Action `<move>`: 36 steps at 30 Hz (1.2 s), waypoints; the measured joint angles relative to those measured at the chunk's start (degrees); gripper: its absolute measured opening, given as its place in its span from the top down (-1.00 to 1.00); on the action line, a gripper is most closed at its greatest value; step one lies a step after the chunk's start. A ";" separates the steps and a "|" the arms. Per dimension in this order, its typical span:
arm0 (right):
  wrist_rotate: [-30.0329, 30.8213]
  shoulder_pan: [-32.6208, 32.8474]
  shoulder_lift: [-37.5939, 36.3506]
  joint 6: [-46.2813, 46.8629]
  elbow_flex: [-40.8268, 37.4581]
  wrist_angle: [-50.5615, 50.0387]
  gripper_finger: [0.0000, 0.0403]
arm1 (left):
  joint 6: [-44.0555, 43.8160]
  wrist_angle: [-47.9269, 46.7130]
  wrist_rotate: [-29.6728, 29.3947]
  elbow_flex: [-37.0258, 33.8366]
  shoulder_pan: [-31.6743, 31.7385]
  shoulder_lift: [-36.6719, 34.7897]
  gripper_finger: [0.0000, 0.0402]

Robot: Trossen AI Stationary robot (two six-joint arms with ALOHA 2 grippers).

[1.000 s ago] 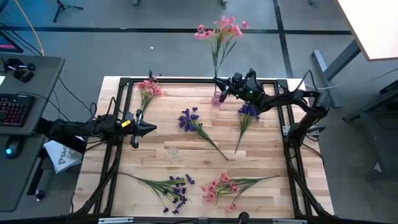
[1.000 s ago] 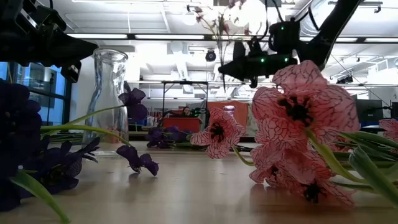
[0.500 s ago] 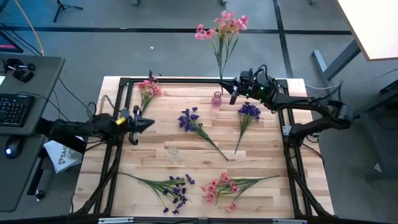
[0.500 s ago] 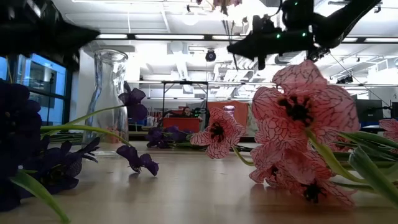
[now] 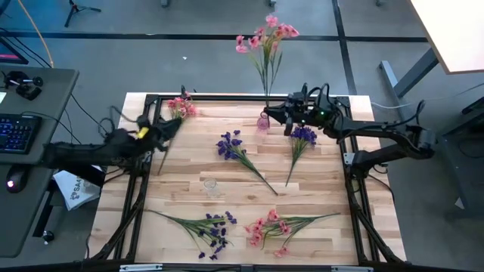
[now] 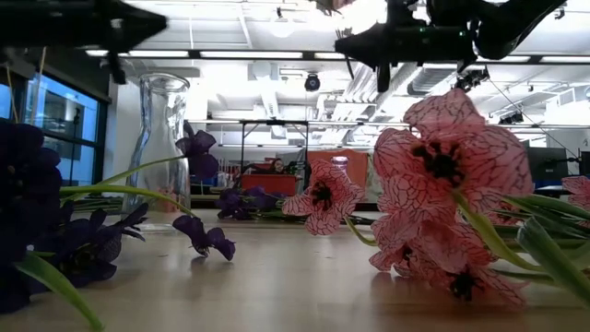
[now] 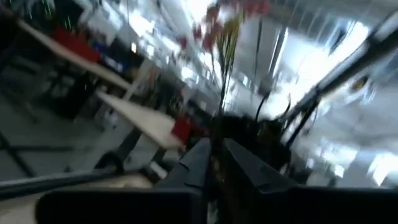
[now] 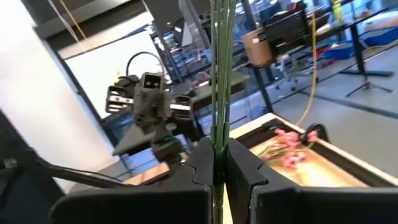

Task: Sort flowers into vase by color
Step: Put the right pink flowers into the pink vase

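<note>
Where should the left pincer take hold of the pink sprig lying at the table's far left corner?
Grip the pink sprig on its bare green stem, below the blossoms, coming down from above with the fingers across the stem. It lies flat, blossoms toward the table's far edge, stem running back toward the left pincer, so the stem is likely the closest clear part.

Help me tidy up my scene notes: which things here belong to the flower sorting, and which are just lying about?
Job:
pink sprig, clamped in right gripper
loose pink sprigs
purple sprigs
small pink vase
clear vase
left gripper, near the table's left edge

Lying about:
keyboard
mouse
</note>
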 joint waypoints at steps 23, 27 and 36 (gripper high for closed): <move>3.31 9.71 0.00 -4.11 0.00 6.41 0.98 | 9.03 6.42 45.20 45.26 14.24 60.68 -0.02; 2.98 10.52 0.00 -4.88 0.00 5.84 0.98 | 9.38 6.40 44.88 48.13 12.96 64.33 -0.02; 2.55 11.47 0.00 -6.23 0.00 2.96 0.98 | 9.43 6.43 44.33 51.91 11.95 67.76 -0.01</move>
